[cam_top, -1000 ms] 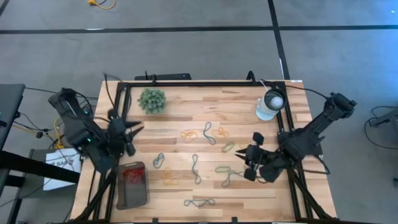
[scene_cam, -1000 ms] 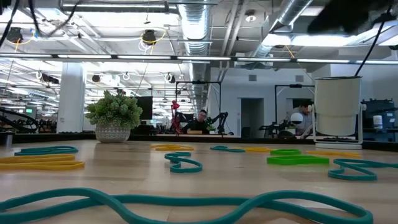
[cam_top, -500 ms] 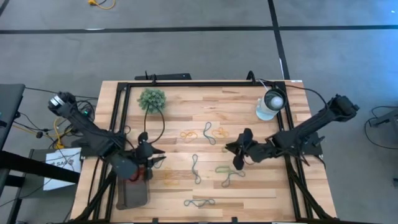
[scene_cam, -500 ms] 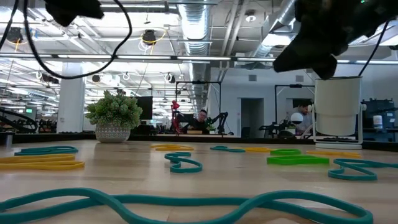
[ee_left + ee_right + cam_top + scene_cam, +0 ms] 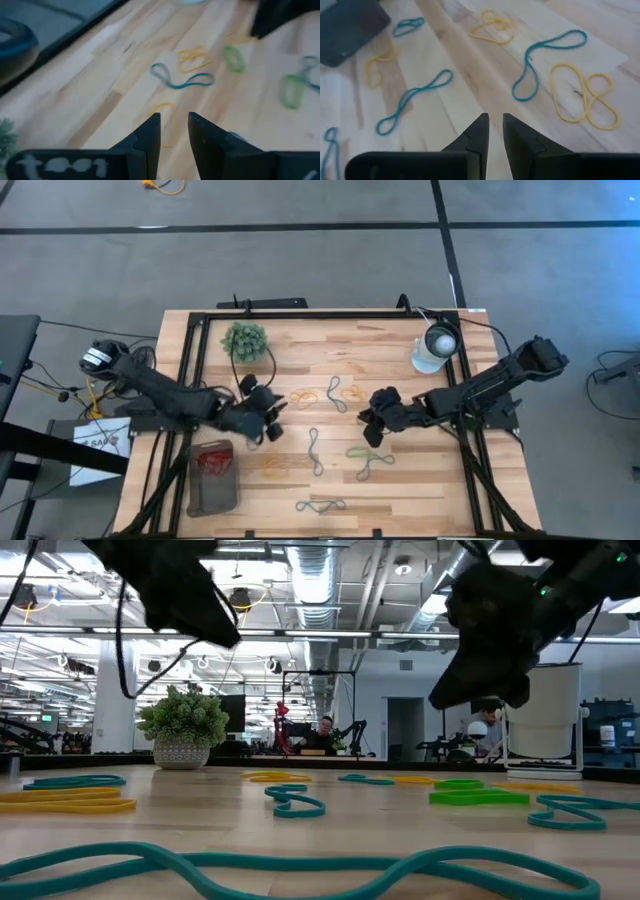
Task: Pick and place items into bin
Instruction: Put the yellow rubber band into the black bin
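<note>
1. Overhead, the left gripper [image 5: 268, 420] is seen above the wooden table [image 5: 290, 355], its fingers [image 5: 150, 135] narrowly parted and empty.
2. The right gripper [image 5: 372, 423] is held near the middle, its fingers [image 5: 479, 132] almost together, nothing gripped.
3. Rubber bands [image 5: 335, 393] are scattered mid-table; red ones lie inside the bin [image 5: 213, 492] at the near-left corner.
4. Some writing is seen on the left gripper.

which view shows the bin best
The high view: the bin shows whole from above, at the table's near-left corner, with red bands inside. The right wrist view catches only a dark corner of it. The low and left wrist views do not show it.
</note>
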`<act>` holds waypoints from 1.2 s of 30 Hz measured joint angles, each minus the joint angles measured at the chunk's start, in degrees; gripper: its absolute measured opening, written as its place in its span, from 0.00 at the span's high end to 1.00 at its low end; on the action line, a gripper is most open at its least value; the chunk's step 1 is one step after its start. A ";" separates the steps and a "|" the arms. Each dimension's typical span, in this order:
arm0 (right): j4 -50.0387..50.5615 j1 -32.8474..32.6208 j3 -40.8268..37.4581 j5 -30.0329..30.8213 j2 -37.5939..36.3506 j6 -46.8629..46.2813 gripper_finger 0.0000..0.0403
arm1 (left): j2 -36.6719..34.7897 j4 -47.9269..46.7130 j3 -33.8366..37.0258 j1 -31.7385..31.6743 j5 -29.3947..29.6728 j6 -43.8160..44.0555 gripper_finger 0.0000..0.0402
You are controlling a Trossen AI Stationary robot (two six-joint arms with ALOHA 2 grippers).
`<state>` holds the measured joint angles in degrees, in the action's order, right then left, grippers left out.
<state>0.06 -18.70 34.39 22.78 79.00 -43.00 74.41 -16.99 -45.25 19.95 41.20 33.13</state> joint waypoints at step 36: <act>16.96 -4.01 0.02 10.35 -4.65 -5.06 0.87 | 25.16 15.98 0.00 -21.68 -23.59 -4.95 0.78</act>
<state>17.02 -22.71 34.41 33.12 74.35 -48.06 99.57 -1.01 -45.25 -1.74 17.61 28.18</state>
